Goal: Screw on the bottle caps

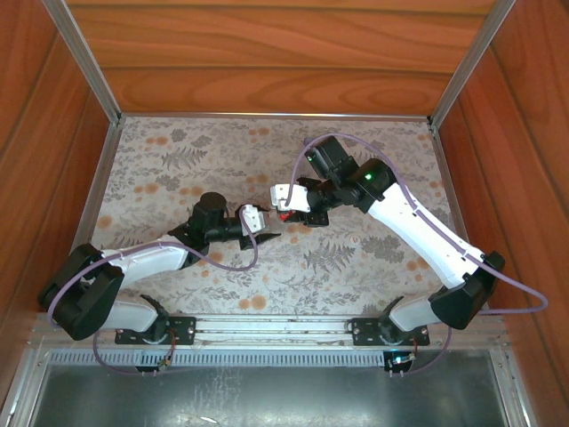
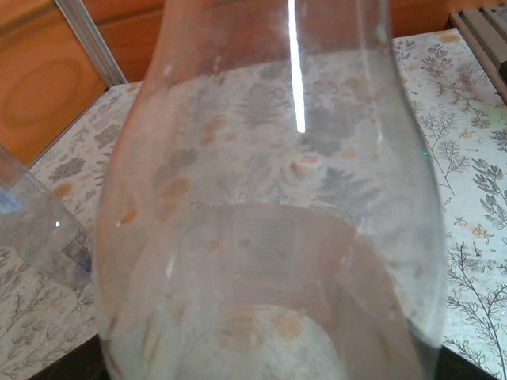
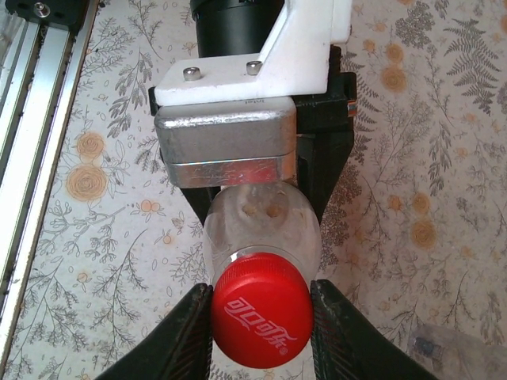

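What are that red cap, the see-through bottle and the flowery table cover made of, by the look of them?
The red cap: probably moulded plastic, smooth, faintly glossy, white lettering printed on top. The bottle: likely thin clear plastic; the pattern shows through and a light streak glints on it. The table cover: looks like matte printed cloth, though a coated sheet is possible.

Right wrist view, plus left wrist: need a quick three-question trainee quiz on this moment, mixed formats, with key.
1. Multiple choice: the cap between the fingers of the right gripper is A white, B red, C blue.
2. True or false: the left gripper grips the bottle wearing that cap.
3. Fill in: a second bottle rests on the flower-patterned ____.
Key: 1 B. 2 true. 3 cloth.
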You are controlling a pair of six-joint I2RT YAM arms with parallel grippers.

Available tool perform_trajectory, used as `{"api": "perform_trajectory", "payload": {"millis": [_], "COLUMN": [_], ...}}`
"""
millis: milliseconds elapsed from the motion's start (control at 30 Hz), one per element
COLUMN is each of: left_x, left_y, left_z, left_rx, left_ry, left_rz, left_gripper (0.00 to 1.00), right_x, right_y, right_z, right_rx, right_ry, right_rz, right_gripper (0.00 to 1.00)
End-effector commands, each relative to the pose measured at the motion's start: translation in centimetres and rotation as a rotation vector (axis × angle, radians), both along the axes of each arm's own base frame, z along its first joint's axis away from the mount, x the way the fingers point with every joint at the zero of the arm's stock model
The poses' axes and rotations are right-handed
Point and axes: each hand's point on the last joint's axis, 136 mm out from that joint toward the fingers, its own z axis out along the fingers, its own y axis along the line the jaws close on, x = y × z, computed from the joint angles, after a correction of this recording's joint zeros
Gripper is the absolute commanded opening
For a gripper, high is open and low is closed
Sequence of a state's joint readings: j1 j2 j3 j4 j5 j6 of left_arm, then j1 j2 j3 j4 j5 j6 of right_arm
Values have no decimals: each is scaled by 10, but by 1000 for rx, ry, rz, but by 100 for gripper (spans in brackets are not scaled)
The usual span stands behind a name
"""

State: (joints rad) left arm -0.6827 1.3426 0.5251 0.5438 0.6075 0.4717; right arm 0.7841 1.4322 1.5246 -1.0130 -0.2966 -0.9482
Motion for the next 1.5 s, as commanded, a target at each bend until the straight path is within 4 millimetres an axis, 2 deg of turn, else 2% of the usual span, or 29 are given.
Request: {"api": "perform_trajectory", "payload": {"millis": [0,167,333,467,633,833,967,1133,1233,1300,1400,1467], "left_x": [1,19,40,54,64,71,74,71,65,57,40,27], "left_y": [1,6,15,23,26,25,21,18,16,15,9,5], "left_z": [-1,-1,1,2,0,-5,-8,-11,-15,-18,-21,-22], "left_rx": [4,29,52,72,89,112,122,124,122,114,95,80], "left_ry": [-1,-26,-54,-78,-86,-90,-96,-89,-73,-52,-23,-1], "left_rz": [3,102,233,319,369,388,379,358,326,292,202,133], "left_gripper": [55,55,55,55,55,55,55,55,55,56,56,56], "right_x": [0,-5,-8,5,12,20,21,23,25,23,20,10], "right_y": [3,3,4,7,12,7,4,2,4,8,7,5], "right_z": [10,12,9,13,15,14,9,14,21,29,40,43], "right_rx": [24,23,43,100,160,180,180,184,193,218,250,247], "right_ry": [44,157,260,356,534,757,862,877,828,733,547,421], "right_rz": [-56,-135,-242,-464,-695,-1046,-1190,-1184,-1088,-926,-720,-544], "right_gripper": [27,19,19,21,23,14,10,17,32,47,50,54]}}
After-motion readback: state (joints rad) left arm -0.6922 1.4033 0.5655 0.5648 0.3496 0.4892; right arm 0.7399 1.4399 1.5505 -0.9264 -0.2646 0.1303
